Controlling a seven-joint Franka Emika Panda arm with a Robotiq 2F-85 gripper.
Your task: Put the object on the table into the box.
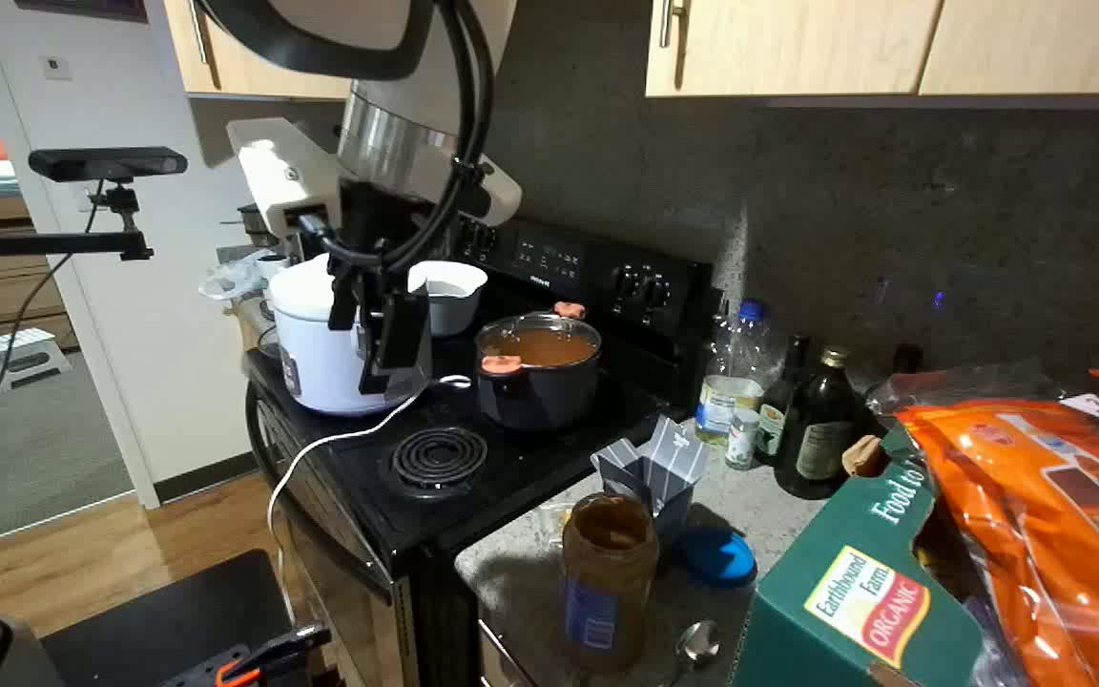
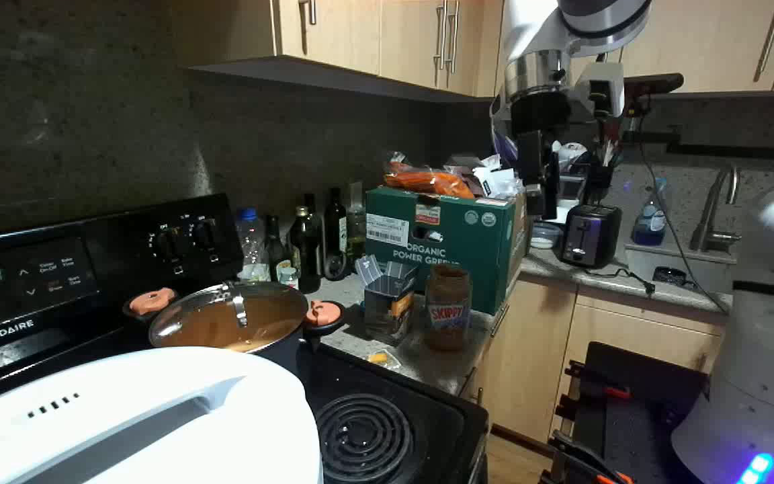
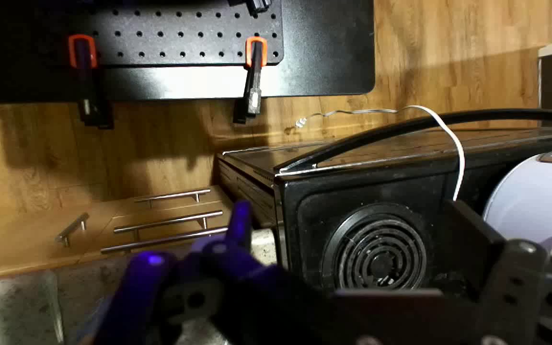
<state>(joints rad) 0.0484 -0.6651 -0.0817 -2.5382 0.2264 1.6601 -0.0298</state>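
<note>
My gripper [image 1: 363,355] hangs open and empty over the front of the stove, and its spread fingers show in the wrist view [image 3: 352,215]. On the counter stands a small grey striped carton [image 2: 387,309] with its top flaps open. A small packet with a yellow patch [image 2: 379,358] lies flat in front of it. An open Skippy jar [image 1: 609,572] stands beside the carton. A blue lid [image 1: 716,556] and a spoon [image 1: 699,642] lie near it. A large green box [image 2: 441,252] stands behind. I cannot tell which box or object is meant. The gripper is apart from them all.
The stove holds a lidded pot [image 1: 540,382], a white cooker [image 1: 349,353] with a loose white cord and a coil burner [image 3: 381,258]. Bottles [image 1: 812,429] stand along the wall. An orange bag [image 1: 1036,515] tops the green box. Cabinets [image 1: 798,48] hang above.
</note>
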